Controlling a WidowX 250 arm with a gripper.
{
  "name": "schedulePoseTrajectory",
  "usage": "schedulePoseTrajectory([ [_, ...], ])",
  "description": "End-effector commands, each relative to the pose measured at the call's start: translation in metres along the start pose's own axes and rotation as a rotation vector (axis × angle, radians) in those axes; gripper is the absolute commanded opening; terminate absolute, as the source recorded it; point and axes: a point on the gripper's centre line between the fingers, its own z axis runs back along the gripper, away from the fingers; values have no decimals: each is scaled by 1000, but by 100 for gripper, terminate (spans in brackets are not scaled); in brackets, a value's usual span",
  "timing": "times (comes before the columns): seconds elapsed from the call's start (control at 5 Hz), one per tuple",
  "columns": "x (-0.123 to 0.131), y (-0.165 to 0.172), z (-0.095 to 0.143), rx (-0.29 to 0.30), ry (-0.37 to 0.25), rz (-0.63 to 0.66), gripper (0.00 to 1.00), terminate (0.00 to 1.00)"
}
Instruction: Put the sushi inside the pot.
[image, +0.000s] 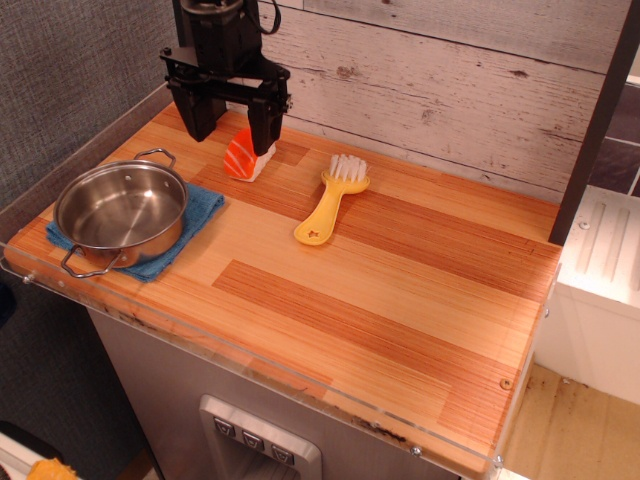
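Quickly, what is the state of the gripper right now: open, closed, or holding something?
Black gripper: open, holding nothing; its fingers stand apart above the small orange-and-white toy sushi on the wooden table.
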Motion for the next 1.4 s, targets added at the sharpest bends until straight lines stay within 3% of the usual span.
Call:
schedulePoseTrajectory([
  [0.0, 39, 22, -4, 47, -67, 56, 100, 0],
  [0.2, 48, 25, -18, 63, -44, 52, 100, 0],
  [0.6, 48, 21, -38, 38, -11, 70, 100, 0],
  [0.8, 43, 19, -32, 7, -32, 72, 0, 0],
  [1.2, 39, 26, 36, -50, -207, 119, 0, 0],
])
